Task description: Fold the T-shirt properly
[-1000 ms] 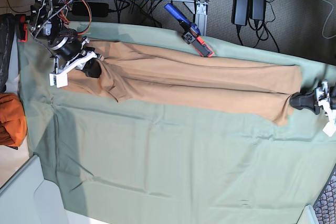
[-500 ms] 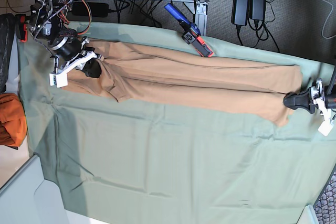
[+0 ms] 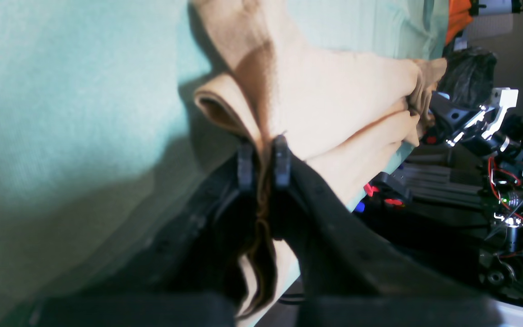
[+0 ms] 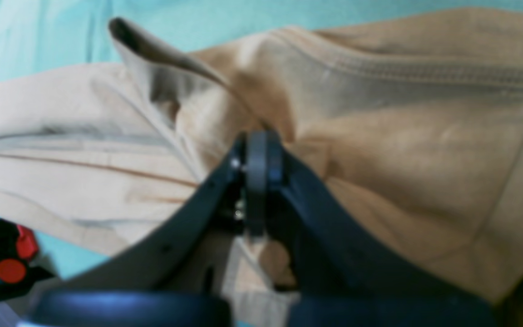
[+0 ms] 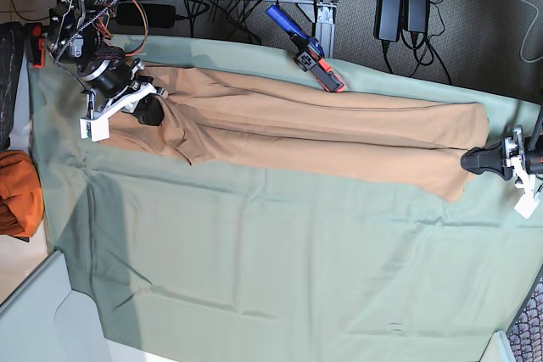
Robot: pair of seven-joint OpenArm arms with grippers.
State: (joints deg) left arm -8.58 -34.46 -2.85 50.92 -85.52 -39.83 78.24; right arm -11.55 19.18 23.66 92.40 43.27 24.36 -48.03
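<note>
Well, both claws (image 3: 261, 156) (image 4: 257, 156) pinch T-shirt (image 5: 322, 137); no legible writing.

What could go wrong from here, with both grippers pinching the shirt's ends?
The left gripper holds only a thin bunched edge of the T-shirt; it may slip out under tension. The right gripper grips a wrinkled fold, which could set a crooked crease. The clamp beside the shirt's far edge might snag it.

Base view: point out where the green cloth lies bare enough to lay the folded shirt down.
The widest bare patch of the green cloth runs below the T-shirt, down to the cloth's lower edge. It is crowded along the top: the blue and red tool, and each shirt end pinched by the right gripper and left gripper.
</note>
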